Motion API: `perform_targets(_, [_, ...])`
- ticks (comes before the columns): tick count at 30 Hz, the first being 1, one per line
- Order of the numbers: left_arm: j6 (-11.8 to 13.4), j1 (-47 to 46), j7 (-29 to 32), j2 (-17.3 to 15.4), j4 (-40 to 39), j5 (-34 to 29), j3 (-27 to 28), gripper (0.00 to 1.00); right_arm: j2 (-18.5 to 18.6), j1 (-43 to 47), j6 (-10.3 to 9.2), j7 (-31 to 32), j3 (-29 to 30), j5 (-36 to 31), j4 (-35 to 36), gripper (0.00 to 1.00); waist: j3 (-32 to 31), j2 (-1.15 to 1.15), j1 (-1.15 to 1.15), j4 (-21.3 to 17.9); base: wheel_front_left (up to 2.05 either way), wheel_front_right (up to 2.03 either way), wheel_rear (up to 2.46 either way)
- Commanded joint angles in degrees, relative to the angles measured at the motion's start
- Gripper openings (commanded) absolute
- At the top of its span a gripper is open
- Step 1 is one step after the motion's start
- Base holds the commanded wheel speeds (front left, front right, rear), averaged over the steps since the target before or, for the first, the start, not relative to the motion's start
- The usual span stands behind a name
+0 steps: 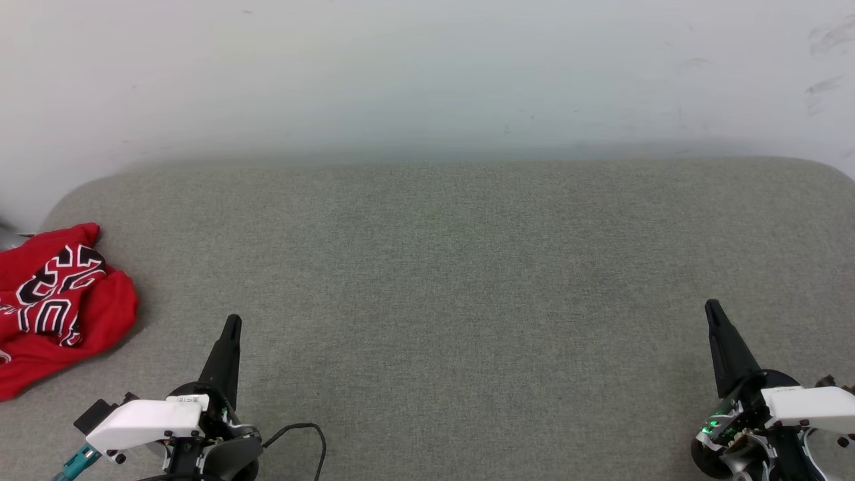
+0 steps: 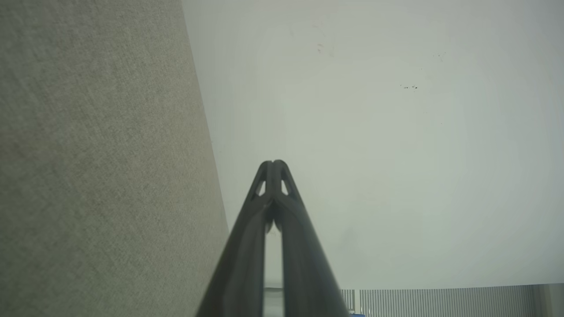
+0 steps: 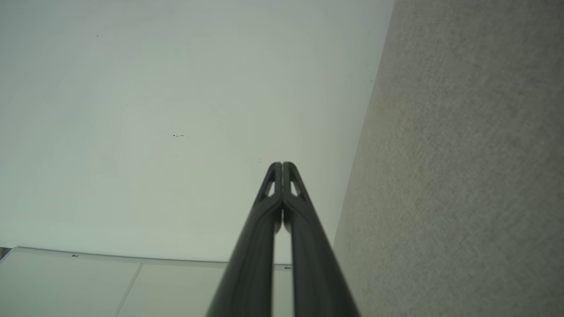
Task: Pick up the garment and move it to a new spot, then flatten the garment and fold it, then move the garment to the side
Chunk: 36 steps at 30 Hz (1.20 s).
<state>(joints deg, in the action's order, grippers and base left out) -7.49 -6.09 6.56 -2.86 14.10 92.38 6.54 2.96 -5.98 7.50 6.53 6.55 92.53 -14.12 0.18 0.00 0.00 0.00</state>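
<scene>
Garment lies crumpled and unfolded at the worktop's far left edge; nothing is held.
Risk: it runs past the head view's border, so a reach could pinch one loose layer and drag the heap off the edge, or merely shove it if not released first. Left end effector and right end effector are clenched and empty. They sit low at the near side, pointing toward the wall, the left near the garment, the right well apart.

Soft, even brightness around me; my long dark left gripper blurs near its lens, white painted wall hazy.
</scene>
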Motion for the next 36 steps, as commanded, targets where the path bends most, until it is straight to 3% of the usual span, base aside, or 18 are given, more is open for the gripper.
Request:
perform_targets(1, [-0.14, -0.41, 0.11, 0.02, 0.0, 0.08, 0.05, 0.0, -0.18, -0.59, -0.02, 0.02, -0.01, -0.27, -0.07, 0.0, 0.0, 0.0, 0.0, 0.0, 0.0, 0.0, 0.0])
perform_targets(14, [0.0, 0.06, -0.01, 0.01, 0.1, 0.02, -0.03, 0.0, -0.01, 0.08, 0.0, -0.01, -0.01, 0.03, -0.08, 0.0, 0.0, 0.0, 0.0, 0.0, 0.0, 0.0, 0.0])
perform_targets(15, [0.01, 0.29, -0.02, 0.05, 0.44, 0.03, -0.13, 1.0, -0.01, 0.34, -0.01, -0.03, -0.07, 0.05, -0.42, 1.0, 0.0, 0.0, 0.0, 0.0, 0.0, 0.0, 0.0])
perform_targets(36, [0.01, 1.36, -4.68, 0.04, -7.88, -0.02, -4.86, 1.0, 0.51, 2.34, -0.01, -5.26, -4.38, -2.44, 8.17, 1.0, 0.14, 0.0, 0.0, 0.24, 0.0, 0.0, 0.0])
